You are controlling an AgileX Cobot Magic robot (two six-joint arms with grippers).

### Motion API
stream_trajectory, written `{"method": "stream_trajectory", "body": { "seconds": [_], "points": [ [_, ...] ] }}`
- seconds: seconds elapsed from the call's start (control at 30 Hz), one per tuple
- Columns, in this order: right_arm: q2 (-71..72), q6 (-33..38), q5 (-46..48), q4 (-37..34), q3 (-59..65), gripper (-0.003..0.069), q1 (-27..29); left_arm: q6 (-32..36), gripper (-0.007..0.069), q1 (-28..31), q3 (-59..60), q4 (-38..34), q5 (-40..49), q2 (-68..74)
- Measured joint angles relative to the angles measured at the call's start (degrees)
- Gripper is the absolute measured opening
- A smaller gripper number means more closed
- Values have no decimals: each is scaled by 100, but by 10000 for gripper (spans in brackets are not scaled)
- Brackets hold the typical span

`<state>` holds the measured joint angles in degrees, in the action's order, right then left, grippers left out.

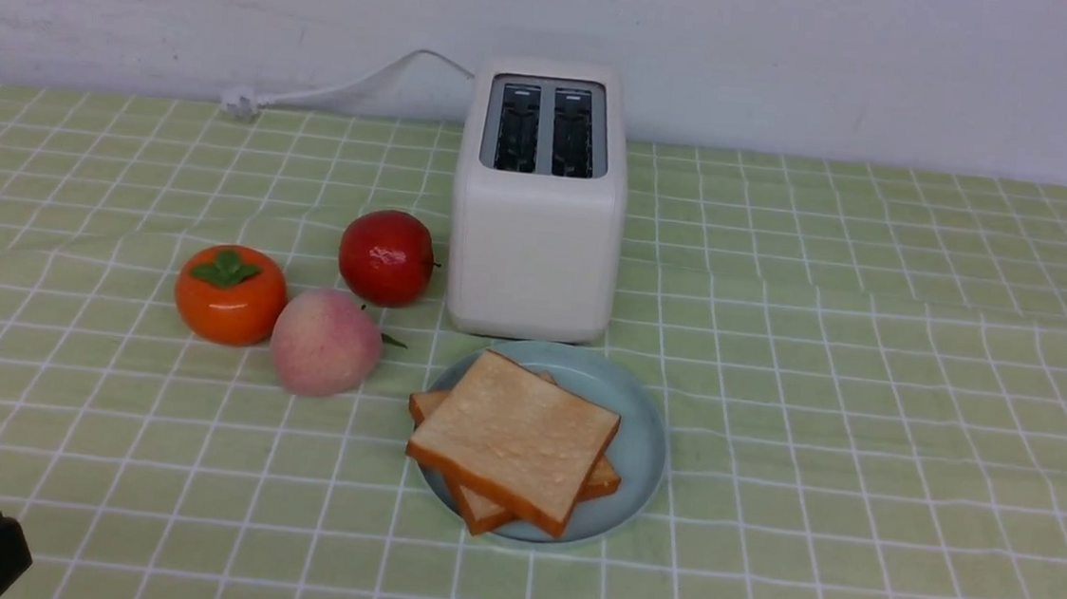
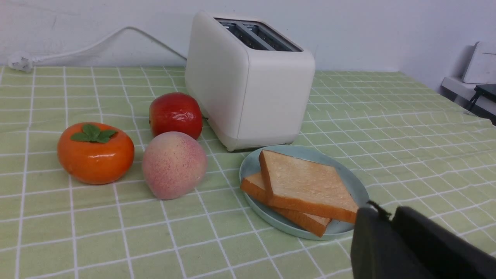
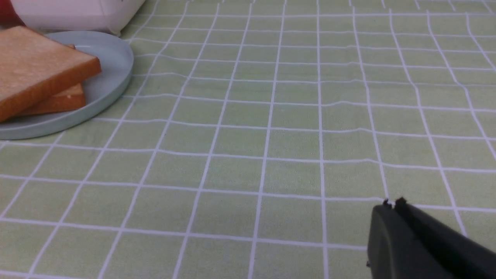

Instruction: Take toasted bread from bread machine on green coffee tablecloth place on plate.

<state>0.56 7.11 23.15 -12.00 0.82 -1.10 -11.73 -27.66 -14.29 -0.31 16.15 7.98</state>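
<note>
Both slices of the toasted bread (image 1: 515,441) lie stacked on the plate (image 1: 638,441), the upper slice turned a little against the lower one, so a corner of the lower slice shows under it. The plate sits on the green coffee tablecloth (image 1: 867,411) just in front of the bread machine (image 1: 535,243), which stands near the far edge of the bench with both slots empty and its white cord (image 1: 341,89) running toward the far left. To the left of the bread machine are a red apple (image 1: 386,257), a peach (image 1: 326,342) and an orange persimmon (image 1: 229,293), close together. The left end effector (image 2: 381,217) is at the near left corner of the bench, its fingers almost together and holding nothing. The right end effector (image 3: 393,203) is low over bare cloth, right of the plate, closed and empty.
</note>
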Motion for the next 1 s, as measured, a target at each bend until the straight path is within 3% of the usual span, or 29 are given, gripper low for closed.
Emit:
{"method": "stream_trajectory", "body": {
  "seconds": [0.5,0.6,0.77,0.9,1.0],
  "points": [
    [0,0,0,0,0,1,0,5,71,40,118,82,-144,-84],
    [0,0,0,5,0,4,0,12,64,753,423,-38,-193,-513],
    [0,0,0,5,0,8,0,25,-13,2125,1004,-598,-338,-857],
    [0,0,0,5,0,14,0,25,-13,2626,1485,-791,-211,-857],
    [0,0,0,5,0,19,0,25,-13,2759,1600,-857,591,-857]
  ]
}}
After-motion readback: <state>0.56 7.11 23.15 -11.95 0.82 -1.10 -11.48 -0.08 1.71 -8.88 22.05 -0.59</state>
